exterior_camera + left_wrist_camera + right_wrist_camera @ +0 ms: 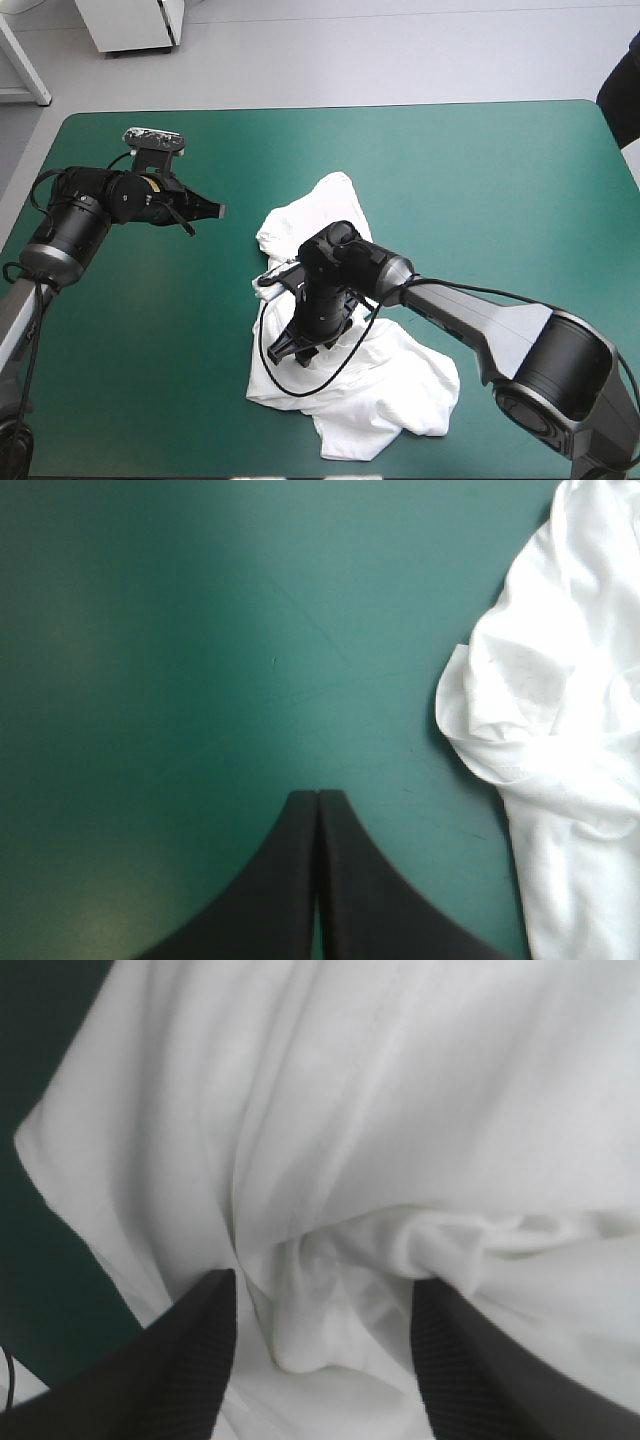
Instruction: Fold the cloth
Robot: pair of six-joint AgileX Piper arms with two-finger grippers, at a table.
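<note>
White T-shirt lies bunched between the right claw's spread jaws.

No legible text or markings.

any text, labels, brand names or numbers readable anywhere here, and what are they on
None readable. The crumpled white short-sleeved T-shirt is plain, the teal-green table cover bears no marking, and the black fin-shaped fingers of the left gripper and right gripper show no label.
</note>
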